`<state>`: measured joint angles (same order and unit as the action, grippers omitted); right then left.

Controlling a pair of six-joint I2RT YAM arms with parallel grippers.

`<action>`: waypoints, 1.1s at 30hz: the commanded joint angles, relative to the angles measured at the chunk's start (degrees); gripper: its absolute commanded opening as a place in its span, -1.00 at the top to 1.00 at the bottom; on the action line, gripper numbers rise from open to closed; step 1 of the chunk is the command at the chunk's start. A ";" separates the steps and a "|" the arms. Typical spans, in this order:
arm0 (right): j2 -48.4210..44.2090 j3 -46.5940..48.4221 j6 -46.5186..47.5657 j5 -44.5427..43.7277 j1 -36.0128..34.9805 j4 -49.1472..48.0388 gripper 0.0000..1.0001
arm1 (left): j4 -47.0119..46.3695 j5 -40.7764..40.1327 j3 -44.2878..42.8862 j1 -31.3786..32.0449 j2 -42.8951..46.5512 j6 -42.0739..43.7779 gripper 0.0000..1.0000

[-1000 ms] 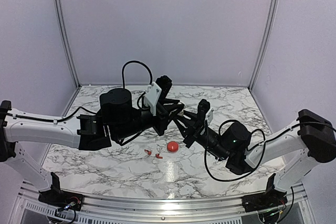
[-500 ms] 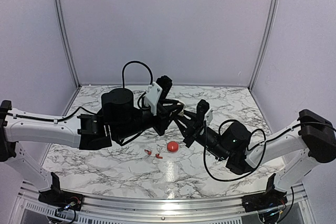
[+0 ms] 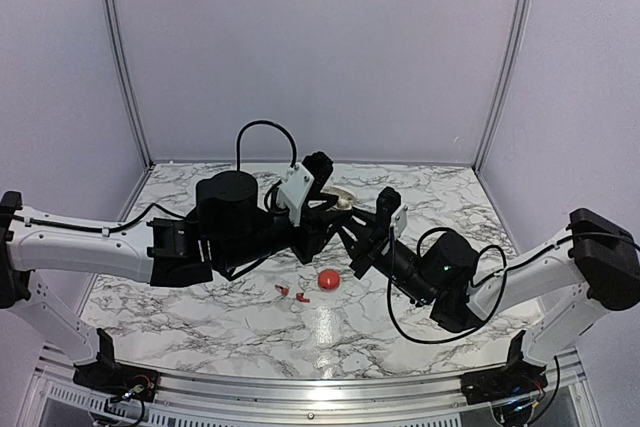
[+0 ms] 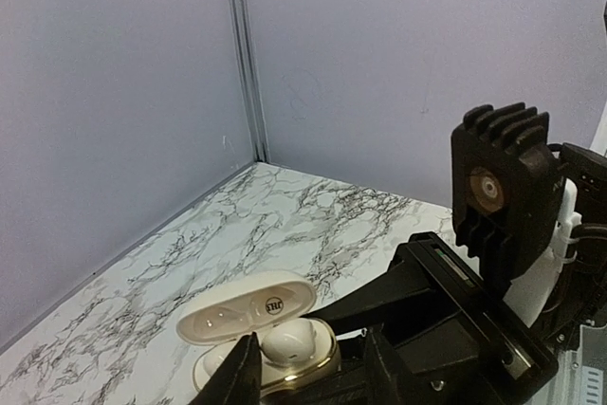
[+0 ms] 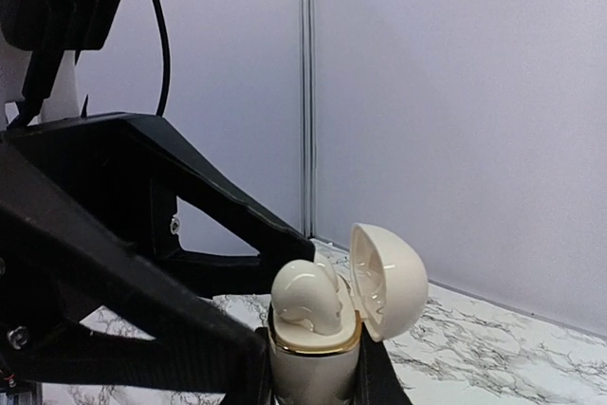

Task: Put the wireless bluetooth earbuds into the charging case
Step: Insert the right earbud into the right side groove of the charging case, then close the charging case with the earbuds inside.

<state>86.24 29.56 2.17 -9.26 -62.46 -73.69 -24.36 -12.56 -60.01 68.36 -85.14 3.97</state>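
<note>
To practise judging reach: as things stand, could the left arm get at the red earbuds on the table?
Probably yes. The left gripper sits raised at the open charging case, which the right gripper clamps, but the earbuds lie uncovered on the table below, with a clear way down.

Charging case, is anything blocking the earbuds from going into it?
Nothing visible. The lid is open on the charging case, held in the right claw; both white earbuds lie uncovered in it.
</note>
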 commanded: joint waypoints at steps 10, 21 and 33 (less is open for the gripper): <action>-2.07 1.28 -1.90 2.23 -0.13 -6.51 1.00 | 8.38 -4.31 -0.01 -0.68 6.12 3.49 -0.03; -10.83 -3.99 -4.09 17.07 3.89 3.96 1.00 | 23.60 11.89 1.31 -4.55 15.13 7.13 -0.29; -16.57 -0.82 -4.87 34.93 5.33 23.74 1.00 | 27.20 24.40 -0.16 -4.33 11.46 10.37 -0.97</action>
<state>70.39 25.69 -1.69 18.68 -57.52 -57.39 0.99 5.96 -58.30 63.81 -71.81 13.39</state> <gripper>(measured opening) 0.112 0.932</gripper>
